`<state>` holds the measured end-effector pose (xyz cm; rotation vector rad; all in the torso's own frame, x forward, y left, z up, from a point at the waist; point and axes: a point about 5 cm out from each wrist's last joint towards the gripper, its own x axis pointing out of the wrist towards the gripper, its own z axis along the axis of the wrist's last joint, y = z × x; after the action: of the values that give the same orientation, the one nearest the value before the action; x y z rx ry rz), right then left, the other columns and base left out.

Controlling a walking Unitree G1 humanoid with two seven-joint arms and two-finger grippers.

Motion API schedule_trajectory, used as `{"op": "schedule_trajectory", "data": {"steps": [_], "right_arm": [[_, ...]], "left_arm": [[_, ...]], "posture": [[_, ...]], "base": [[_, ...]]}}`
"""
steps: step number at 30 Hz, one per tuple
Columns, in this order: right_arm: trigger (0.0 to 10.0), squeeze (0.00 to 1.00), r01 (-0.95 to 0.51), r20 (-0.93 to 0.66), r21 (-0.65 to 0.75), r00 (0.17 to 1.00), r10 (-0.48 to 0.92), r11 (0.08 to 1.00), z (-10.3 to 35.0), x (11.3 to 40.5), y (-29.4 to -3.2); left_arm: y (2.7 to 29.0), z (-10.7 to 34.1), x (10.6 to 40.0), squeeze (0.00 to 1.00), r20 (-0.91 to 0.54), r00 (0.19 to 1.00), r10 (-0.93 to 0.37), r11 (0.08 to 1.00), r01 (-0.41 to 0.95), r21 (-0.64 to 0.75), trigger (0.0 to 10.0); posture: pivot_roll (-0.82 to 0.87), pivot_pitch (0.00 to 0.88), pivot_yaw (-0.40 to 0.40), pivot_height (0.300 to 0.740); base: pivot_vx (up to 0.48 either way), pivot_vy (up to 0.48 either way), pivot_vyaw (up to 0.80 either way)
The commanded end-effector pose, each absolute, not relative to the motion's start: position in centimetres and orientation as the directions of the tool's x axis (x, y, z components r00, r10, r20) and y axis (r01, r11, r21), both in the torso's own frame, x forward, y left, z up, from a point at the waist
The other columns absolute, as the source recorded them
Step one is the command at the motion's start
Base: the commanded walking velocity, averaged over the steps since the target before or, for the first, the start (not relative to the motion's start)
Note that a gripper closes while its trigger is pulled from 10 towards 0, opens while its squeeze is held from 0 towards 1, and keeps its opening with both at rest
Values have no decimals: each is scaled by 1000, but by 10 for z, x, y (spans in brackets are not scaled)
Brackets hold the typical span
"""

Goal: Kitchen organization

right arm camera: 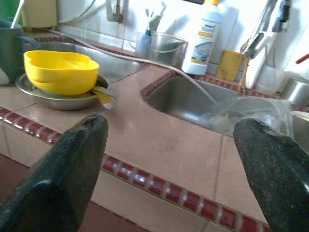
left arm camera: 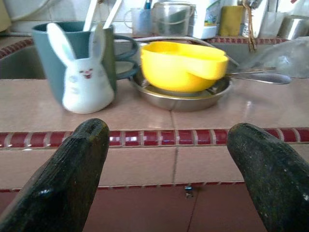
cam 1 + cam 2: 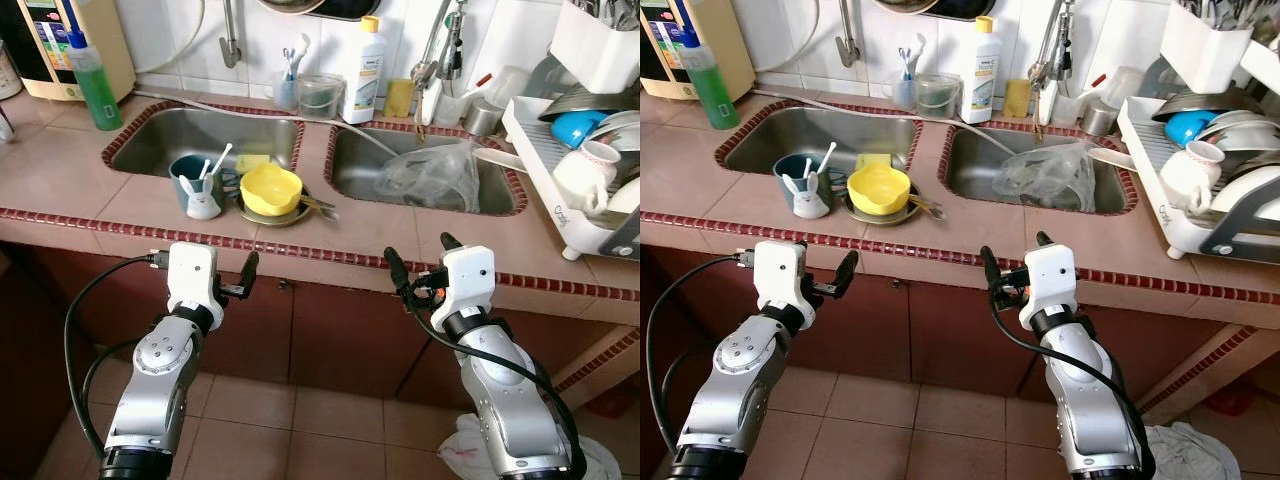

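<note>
Tiled counter (image 3: 90, 190) with twin sinks: yellow bowl (image 3: 271, 188) on steel plate beside rabbit mug (image 3: 196, 183), white bottle (image 3: 364, 70) label unreadable, left gripper (image 3: 234, 278) and right gripper (image 3: 420, 262) both spread, short of the edge

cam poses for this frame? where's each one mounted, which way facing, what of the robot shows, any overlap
Left eye, right eye: head stereo pair, looking forward and down at the tiled double-sink counter; both silver arms show, left gripper and right gripper open, held short of the counter's edge.
Left wrist: level with the counter edge, facing the white rabbit figure and round yellow plastic bowl; its own fingers show.
Right wrist: faces the right-hand sink; own fingers show.
Shared: the yellow bowl appears in all four.
</note>
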<state>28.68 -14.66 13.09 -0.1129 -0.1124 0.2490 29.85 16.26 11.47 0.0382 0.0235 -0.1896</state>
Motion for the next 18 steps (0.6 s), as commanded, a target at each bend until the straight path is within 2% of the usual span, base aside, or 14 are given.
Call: {"op": "schedule_trajectory", "data": {"steps": [1, 18], "right_arm": [[10000, 0, -235, 94, -125, 964, 248, 964, 130, 288, -149], [10000, 0, -237, 89, -121, 964, 249, 964, 128, 287, -150]], "left_arm": [[162, 120, 301, 0, -19, 981, -192, 980, 192, 44, 10000], [161, 121, 300, 0, -13, 982, -190, 981, 191, 34, 10000]], "posture": [[62, 0, -43, 740], [65, 0, -51, 740]], "base": [[0, 262, 0], [0, 290, 0]]}}
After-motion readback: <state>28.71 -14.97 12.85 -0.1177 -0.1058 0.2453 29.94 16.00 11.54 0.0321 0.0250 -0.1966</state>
